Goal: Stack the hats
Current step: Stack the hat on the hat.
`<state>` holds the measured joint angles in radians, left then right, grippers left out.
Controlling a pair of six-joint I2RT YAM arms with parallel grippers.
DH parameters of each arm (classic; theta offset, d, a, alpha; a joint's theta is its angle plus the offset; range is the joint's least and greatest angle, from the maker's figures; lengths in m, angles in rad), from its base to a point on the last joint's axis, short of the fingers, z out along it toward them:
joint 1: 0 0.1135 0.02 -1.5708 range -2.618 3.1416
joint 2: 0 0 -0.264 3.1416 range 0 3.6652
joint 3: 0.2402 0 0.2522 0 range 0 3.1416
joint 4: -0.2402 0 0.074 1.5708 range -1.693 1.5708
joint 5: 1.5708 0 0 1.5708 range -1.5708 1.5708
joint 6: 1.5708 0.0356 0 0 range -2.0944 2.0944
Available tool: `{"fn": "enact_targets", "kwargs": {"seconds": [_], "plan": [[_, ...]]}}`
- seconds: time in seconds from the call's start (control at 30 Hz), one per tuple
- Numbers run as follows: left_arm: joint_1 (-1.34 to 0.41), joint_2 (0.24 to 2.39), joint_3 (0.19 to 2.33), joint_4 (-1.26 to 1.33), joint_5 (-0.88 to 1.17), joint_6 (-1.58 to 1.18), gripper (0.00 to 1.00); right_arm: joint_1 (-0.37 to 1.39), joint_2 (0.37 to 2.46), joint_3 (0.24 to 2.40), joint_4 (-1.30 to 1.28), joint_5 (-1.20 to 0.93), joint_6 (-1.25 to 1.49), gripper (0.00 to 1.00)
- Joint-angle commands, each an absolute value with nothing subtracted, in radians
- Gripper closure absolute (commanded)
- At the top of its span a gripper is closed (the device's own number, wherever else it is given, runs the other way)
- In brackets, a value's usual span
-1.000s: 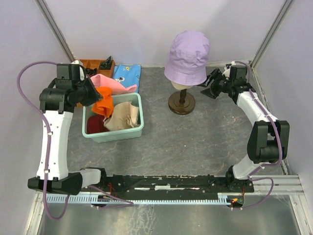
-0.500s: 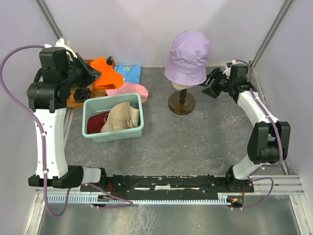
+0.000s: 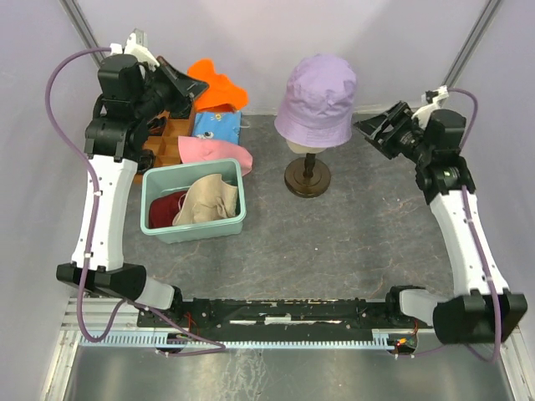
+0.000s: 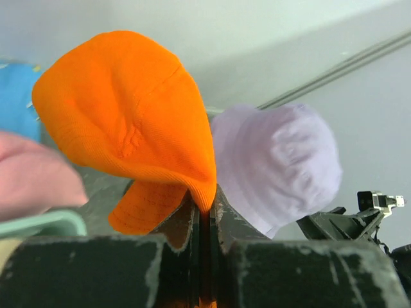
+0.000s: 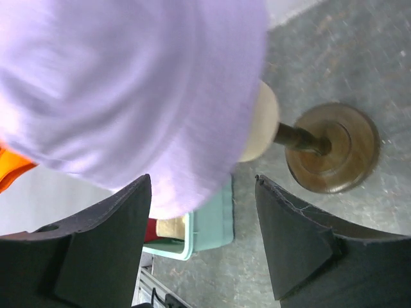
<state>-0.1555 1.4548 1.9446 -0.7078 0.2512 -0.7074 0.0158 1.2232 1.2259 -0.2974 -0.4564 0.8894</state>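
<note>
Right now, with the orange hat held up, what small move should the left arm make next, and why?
Probably carry the orange hat rightward toward the lavender hat: the left gripper is shut on its brim, and the right gripper hangs open beside the lavender hat.

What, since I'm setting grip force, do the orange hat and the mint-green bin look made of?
The orange soft bucket hat looks like matte woven cloth: fine weave, a stitched seam, a drooping brim. The mint-green rectangular bin seems to be moulded plastic: smooth, faintly glossy walls and a rolled rim.
</note>
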Motion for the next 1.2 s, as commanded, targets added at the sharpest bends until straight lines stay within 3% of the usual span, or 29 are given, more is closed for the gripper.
{"fn": "enact_targets", "kwargs": {"seconds": [0.0, 0.2, 0.33, 0.4, 0.43, 0.77, 1.17], "plan": [[-0.191, 1.464, 2.01, -0.437, 0.375, -0.745, 0.97, 0.018, 1.121, 1.263, -0.219, -0.439, 0.95, 0.26], [-0.235, 1.512, 2.032, -0.334, 0.416, -0.767, 0.97, 0.018, 1.081, 1.412, -0.39, -0.395, 0.906, 0.26], [-0.235, 1.531, 2.074, -0.284, 0.451, -0.783, 0.97, 0.023, 1.103, 1.427, -0.244, -0.497, 1.086, 0.23], [-0.235, 1.54, 2.099, -0.246, 0.468, -0.798, 0.97, 0.039, 1.153, 1.46, -0.144, -0.561, 1.214, 0.02], [-0.235, 1.544, 2.112, -0.228, 0.477, -0.806, 0.97, 0.052, 1.183, 1.493, -0.129, -0.58, 1.267, 0.01], [-0.237, 1.582, 2.195, -0.13, 0.546, -0.884, 0.97, 0.236, 1.347, 1.662, 0.123, -0.517, 1.631, 0.01], [-0.297, 1.587, 2.201, -0.045, 0.585, -0.903, 0.97, 0.429, 1.466, 1.79, 0.127, -0.426, 1.734, 0.04]]}}
